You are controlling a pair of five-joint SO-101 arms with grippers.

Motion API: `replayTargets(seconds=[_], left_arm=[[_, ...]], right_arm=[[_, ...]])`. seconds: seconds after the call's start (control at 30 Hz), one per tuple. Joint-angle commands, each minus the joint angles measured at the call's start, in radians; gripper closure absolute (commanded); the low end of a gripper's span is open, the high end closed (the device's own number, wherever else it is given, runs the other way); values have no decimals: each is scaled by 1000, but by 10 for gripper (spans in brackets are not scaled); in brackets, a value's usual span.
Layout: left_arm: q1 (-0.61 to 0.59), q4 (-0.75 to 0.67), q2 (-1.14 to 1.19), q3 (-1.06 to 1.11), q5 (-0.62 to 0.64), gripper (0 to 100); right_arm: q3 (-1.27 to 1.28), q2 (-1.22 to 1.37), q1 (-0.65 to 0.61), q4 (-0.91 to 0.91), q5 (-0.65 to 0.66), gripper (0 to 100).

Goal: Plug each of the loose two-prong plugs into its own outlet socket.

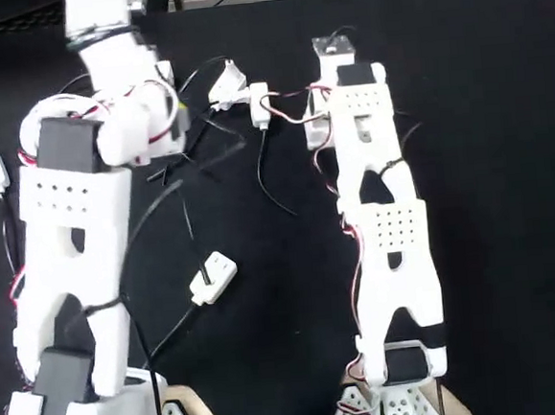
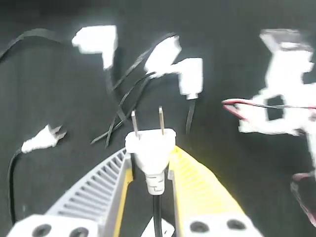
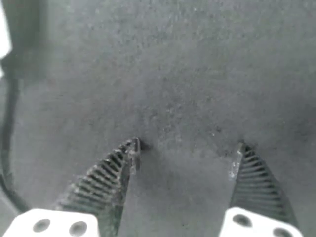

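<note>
left claw point(image 2: 150, 155) clenched on plug point(image 2: 150, 144) body, leaving prongs free and aimed at far connectors point(image 2: 189, 75), likely for insertion (right claw point(image 3: 186, 148) released, idle over tabletop point(image 3: 187, 74)).

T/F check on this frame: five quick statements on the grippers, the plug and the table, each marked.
1. The left gripper holds a white two-prong plug. True.
2. The right gripper is shut on a plug. False: it is open and empty, above the black cloth.
3. The held plug's prongs are seated in a socket. False: both prongs are bare and point out into free space.
4. The table is covered by a black cloth. True.
5. A white connector on a black cord lies on the cloth between the two arms. True.
</note>
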Motion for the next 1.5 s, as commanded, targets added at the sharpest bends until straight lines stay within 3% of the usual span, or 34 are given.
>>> replayTargets(seconds=[0.0, 0.13, 0.27, 0.4, 0.57, 0.7, 0.83, 0.93, 1.03, 1.23, 1.33, 1.47], left_arm=[[76, 40, -5, -107, -80, 970], [133, 115, -5, -130, -216, 970], [145, 121, -5, -137, -304, 971], [145, 118, -5, -137, -479, 972], [168, -23, -20, -143, -503, 973], [286, -49, -52, -96, -505, 973], [404, -48, -101, 15, -499, 973], [417, -72, -176, 127, -499, 973], [418, -123, -299, 265, -499, 973], [407, -339, -707, 657, -497, 973], [403, -457, -939, 881, -496, 973], [255, -575, -1200, 1095, -408, 973]], right_arm=[[-48, -4, 21, -31, -9, 694], [-76, -1, 66, -35, -41, 694], [-114, 2, 123, -34, -101, 694], [-119, -2, 138, -35, -120, 695], [-180, -4, 132, 3, -157, 695], [-309, 1, 129, 100, -187, 695], [-424, 2, 132, 193, -195, 695], [-458, 2, 138, 215, -195, 698], [-461, -2, 144, 215, -195, 762], [-475, -41, 149, 216, -195, 973], [-473, -65, 143, 216, -193, 972], [-475, -90, 117, 215, -195, 970]])
